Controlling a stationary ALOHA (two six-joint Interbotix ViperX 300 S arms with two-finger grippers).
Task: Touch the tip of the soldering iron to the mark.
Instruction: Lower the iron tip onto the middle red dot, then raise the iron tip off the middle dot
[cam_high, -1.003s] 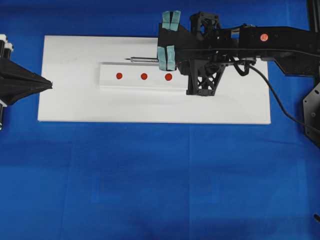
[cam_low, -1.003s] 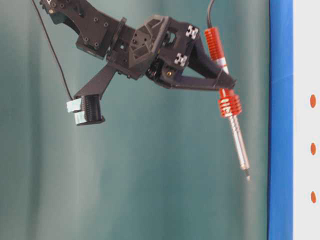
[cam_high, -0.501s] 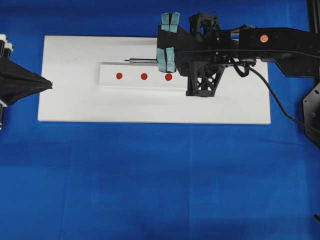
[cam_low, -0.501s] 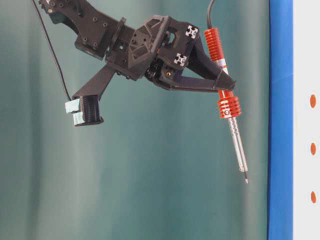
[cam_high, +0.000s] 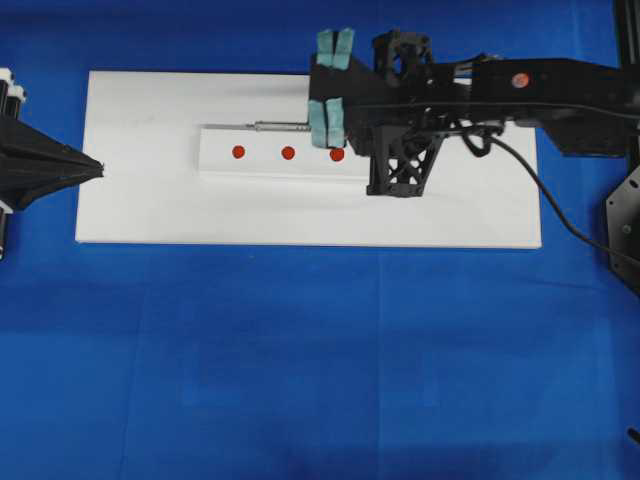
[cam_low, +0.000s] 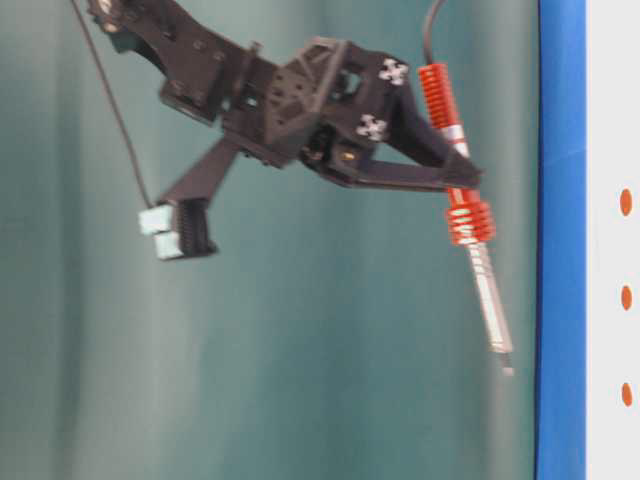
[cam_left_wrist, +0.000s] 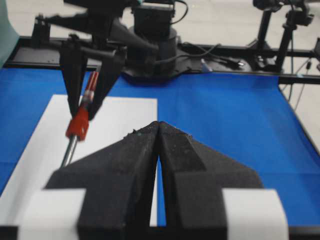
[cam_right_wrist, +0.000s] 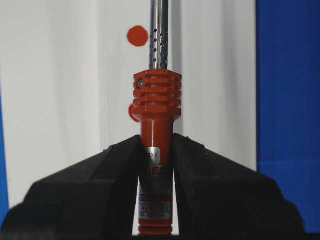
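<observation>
Left gripper (cam_high: 100, 170) parked at the left edge of the white board (cam_high: 140, 215), jaws pressed together, nothing between them; unchanged over the last second.

Moving right: raised white strip (cam_high: 262, 165) bearing three red marks (cam_high: 288, 153) in a row. Soldering iron (cam_low: 470, 240) now carried only slightly further left than a second ago: in the overhead view, shaft tip still just short of the leftmost mark's column, along the strip's far edge rather than over the dots. In the table-level view, iron shifted toward the board, tip closer to the surface but clearly still apart from it; slight motion blur on the arm. Judged as the approach phase: no contact made yet, lateral correction toward the row of marks likely still required before descent. Which mark is the target cannot be told.

Right gripper (cam_right_wrist: 156, 150) clamped on the iron's handle just below the ribbed collar, pads tight against both sides.

Appearance of the iron: slim orange-red handle with small label, finned collar, thin silver shaft perforated near the collar, pointed tip, black cord (cam_high: 560, 215) trailing back toward the right edge. Held tilted, tip angled down toward the board.
</observation>
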